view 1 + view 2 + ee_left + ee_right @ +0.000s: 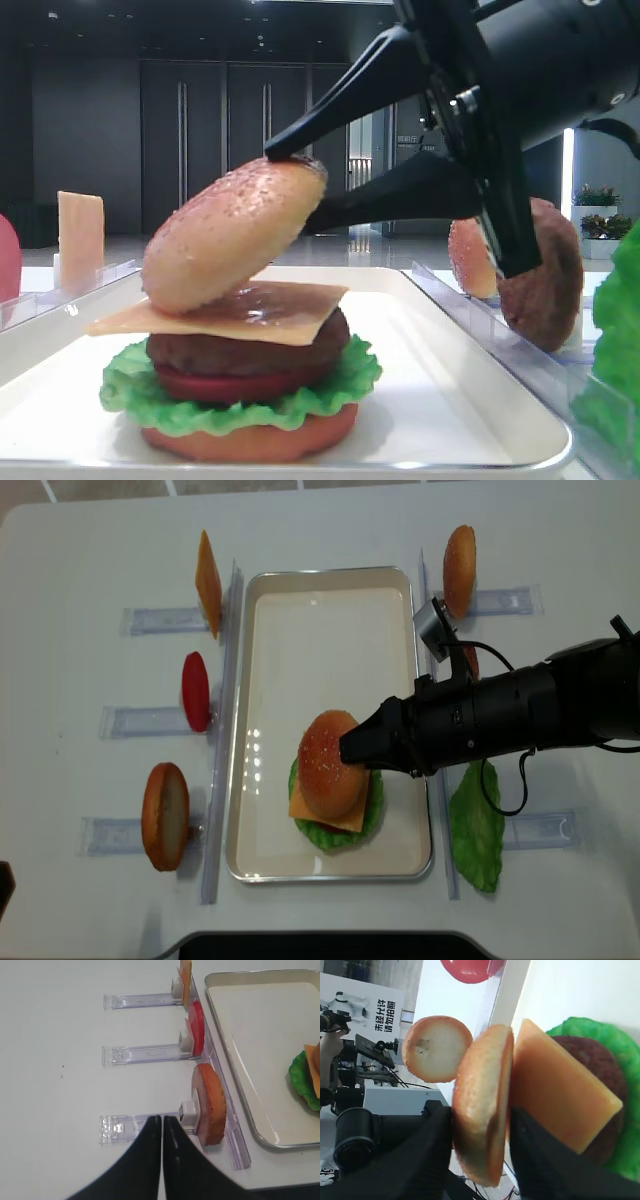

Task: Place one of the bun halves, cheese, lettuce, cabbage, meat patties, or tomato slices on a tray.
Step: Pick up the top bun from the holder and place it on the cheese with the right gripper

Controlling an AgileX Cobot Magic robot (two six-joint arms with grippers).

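The bun top [232,235] is tilted on the cheese [225,315], pinched by the right hand [290,185]; release is left; the left hand [162,1127] is pressed together

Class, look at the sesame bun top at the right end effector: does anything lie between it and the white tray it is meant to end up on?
Yes. The bun top leans on the cheese crowning a stack of patty, tomato, lettuce and bottom bun, so it cannot reach the tray floor directly. That stack seems its intended seat.
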